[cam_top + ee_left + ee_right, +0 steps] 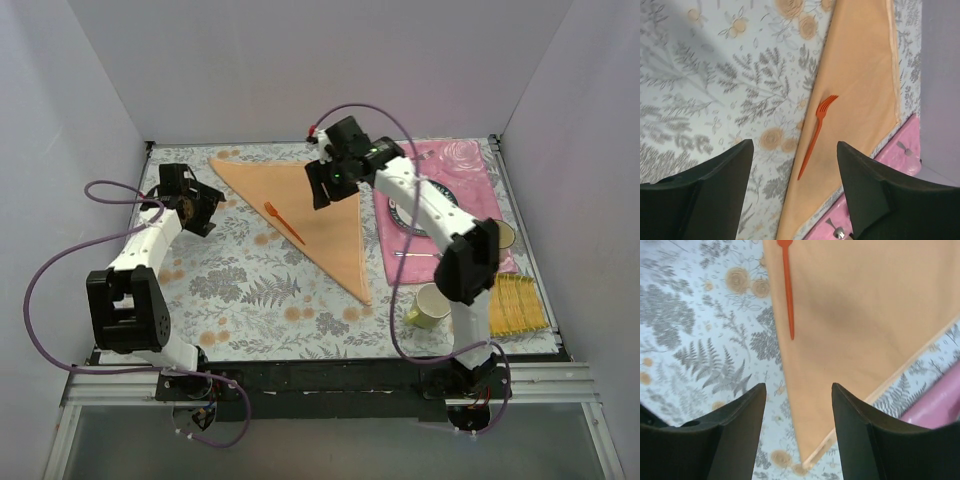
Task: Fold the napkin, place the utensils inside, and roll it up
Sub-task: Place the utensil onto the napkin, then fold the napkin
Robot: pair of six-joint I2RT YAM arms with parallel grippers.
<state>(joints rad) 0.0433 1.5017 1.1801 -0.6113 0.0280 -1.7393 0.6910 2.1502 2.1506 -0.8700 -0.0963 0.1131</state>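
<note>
The left gripper [794, 150] is hanging above the table's left side with its two black, wedge-shaped fingers spread wide, gripping nothing and touching nothing. Under it the tablecloth [250, 290] is lying flat, pale and matte, printed with grey ferns and small orange roses. Toward the middle, the napkin [335, 245] is lying folded into a long triangle, a thin peach-orange cloth with a faint sheen and a narrow stitched hem showing along its far and right edges; its sharp tip is pointing toward the arms' bases. An orange fork [284, 223], slim and plastic-looking, is resting near the napkin's slanted left edge, tines toward the far side, its handle tip reaching that edge. The right gripper [798, 387] is hovering over the napkin, its dark, smooth fingers also standing well apart, with only bare cloth and tablecloth showing between them and no contact with either. Further right, a pink rose-print placemat [470, 180] is lying just beside the napkin, and a slim silver utensil [418, 254] is resting on it; whether it is a fork or a spoon cannot be told. A pale yellow-green cup [430, 307] is standing upright at the placemat's near edge, beside a yellow woven mat [517, 305].
</note>
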